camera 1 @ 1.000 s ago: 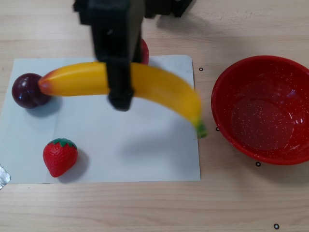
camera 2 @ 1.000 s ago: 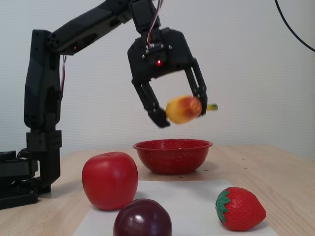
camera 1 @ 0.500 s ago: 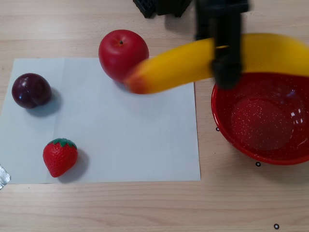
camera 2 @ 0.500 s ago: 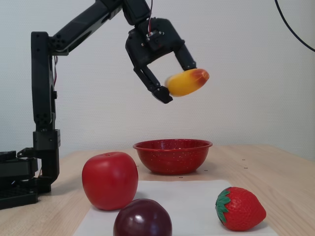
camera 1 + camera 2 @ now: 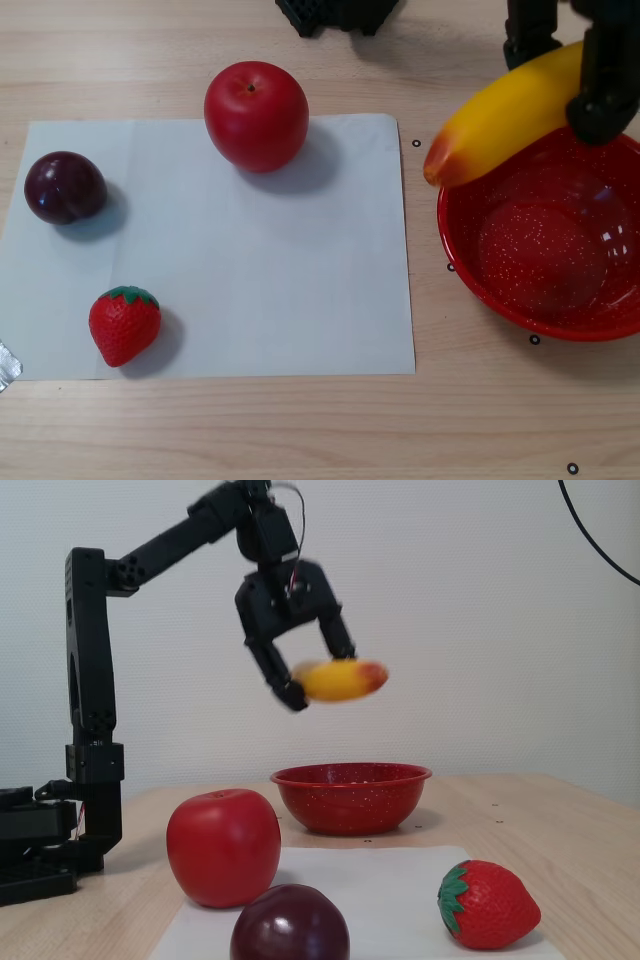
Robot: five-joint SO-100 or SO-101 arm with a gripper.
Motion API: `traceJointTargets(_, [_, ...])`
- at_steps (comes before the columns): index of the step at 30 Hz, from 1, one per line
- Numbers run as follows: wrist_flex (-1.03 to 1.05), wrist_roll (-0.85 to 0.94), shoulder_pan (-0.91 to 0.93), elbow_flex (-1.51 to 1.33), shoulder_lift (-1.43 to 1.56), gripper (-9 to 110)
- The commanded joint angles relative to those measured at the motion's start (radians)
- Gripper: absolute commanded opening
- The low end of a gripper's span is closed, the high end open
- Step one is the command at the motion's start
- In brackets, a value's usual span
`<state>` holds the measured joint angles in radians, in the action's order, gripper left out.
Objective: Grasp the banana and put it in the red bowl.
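Banana, long glossy yellow plastic [image 5: 338,680], hangs clamped in the black two-finger gripper [image 5: 322,678]; only the fixed view shows it high above the speckled red bowl [image 5: 350,795].

Both views are brightly and evenly lit, with soft shadows in the other view falling to the right of the apple [image 5: 256,114], the plum [image 5: 64,187] and the strawberry [image 5: 124,324] on the white sheet [image 5: 260,270], which points to light from the left of that view. The red bowl [image 5: 545,235] shows pale glare on its glossy inside, and the apple carries small highlights. In the fixed view the banana [image 5: 340,680] and the gripper [image 5: 318,670] are smeared by motion blur, while the near fruit looks slightly soft.
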<state>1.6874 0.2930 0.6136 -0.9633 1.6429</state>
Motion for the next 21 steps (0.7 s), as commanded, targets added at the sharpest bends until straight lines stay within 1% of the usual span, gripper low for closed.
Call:
traceJointTargets(1, [-0.057,0.015,0.017,0.017,0.104,0])
traceJointTargets(8, [-0.202,0.009,0.020,-0.100,0.034,0])
traceJointTargets(13, [-0.218,-0.008,0.034,-0.112,-0.025,23])
traceJointTargets(15, [-0.209,-0.014,0.040,-0.104,-0.044,28])
traceJointTargets(21, [-0.196,-0.011,0.044,-0.057,-0.081,34])
